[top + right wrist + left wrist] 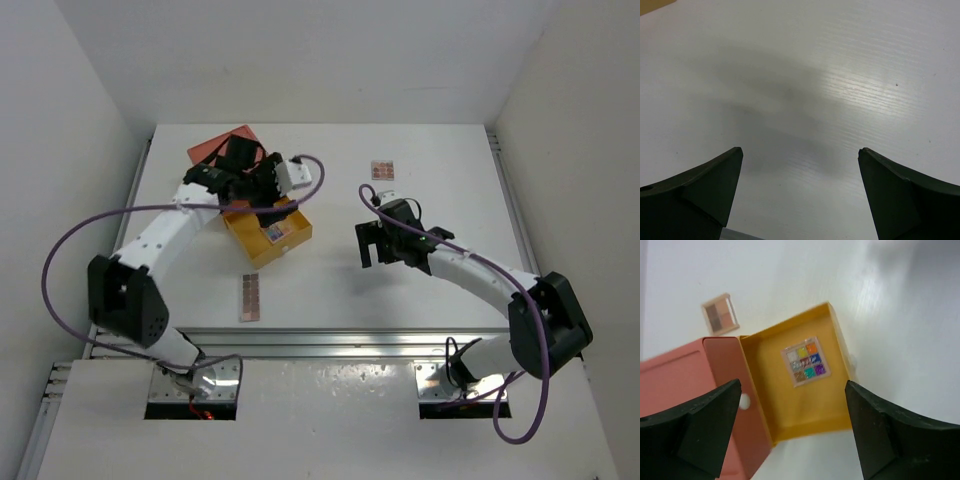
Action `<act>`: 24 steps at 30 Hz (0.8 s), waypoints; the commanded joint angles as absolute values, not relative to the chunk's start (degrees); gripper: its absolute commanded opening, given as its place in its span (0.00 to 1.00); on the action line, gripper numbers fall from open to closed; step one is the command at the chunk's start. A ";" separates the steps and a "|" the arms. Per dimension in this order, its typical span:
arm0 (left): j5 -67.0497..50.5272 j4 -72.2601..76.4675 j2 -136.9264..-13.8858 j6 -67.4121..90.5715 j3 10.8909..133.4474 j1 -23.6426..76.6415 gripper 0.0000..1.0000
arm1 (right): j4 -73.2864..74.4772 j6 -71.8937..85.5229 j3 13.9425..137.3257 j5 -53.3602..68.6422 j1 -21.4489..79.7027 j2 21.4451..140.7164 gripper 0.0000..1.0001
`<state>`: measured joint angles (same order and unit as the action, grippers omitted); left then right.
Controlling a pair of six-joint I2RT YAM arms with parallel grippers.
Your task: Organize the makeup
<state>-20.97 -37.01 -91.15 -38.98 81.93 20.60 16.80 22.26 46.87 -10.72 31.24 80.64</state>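
A multicoloured palette (805,361) lies flat inside the pulled-out yellow drawer (832,405) of the orange box (685,390). My left gripper (793,385) hangs above the drawer, open and holding nothing. In the top view it (250,185) is over the box and drawer (262,250). A small pink-brown palette (720,314) rests on the table beyond the box. The top view shows a pink-brown palette (383,170) at the back middle and a long brownish one (250,297) near the front. My right gripper (800,152) is open over bare table (372,250).
White walls close in the table on the left, back and right. A metal rail (330,340) runs along the near edge. Purple cables loop off both arms.
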 commanded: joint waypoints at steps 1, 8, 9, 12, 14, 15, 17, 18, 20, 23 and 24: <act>-25.50 -59.70 -82.20 -76.47 75.02 21.97 0.90 | 15.91 21.19 47.46 -9.06 31.64 77.53 0.99; -18.81 -66.18 -78.13 -108.34 63.11 25.57 0.90 | 15.56 22.76 42.98 -9.40 33.48 73.48 0.99; -18.11 -66.18 -78.83 -109.94 62.32 25.58 0.90 | 15.56 22.94 42.54 -9.75 33.57 72.35 0.99; -16.27 -64.17 -80.77 -115.64 59.34 26.98 0.90 | 16.08 23.29 40.78 -10.80 34.72 70.50 0.99; -13.37 -61.98 -81.30 -119.25 55.56 27.69 0.90 | 16.52 23.90 39.38 -11.16 35.59 69.70 0.99; -12.14 -61.96 -81.82 -123.10 54.33 28.29 0.90 | 16.70 23.91 38.77 -11.86 35.68 68.48 0.99; -9.50 -60.56 -81.83 -125.93 51.34 28.30 0.90 | 16.96 24.52 37.19 -11.95 35.77 67.77 0.99; -9.49 -59.77 -82.35 -127.17 50.63 28.30 0.90 | 17.14 24.78 37.00 -12.39 35.77 66.72 0.99; -7.83 -58.46 -82.96 -129.63 48.88 28.91 0.90 | 16.96 25.57 35.61 -12.66 36.04 66.01 0.99; -7.30 -54.15 -84.45 -130.78 47.73 29.44 0.90 | 17.05 26.45 34.81 -12.75 35.95 65.04 0.99; -7.29 -52.49 -85.07 -130.78 47.72 29.44 0.90 | 17.31 26.54 34.63 -12.74 35.95 64.78 0.99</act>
<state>-8.25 -56.82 -83.92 -111.94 47.92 28.47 17.65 24.80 35.18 -11.57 35.77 66.35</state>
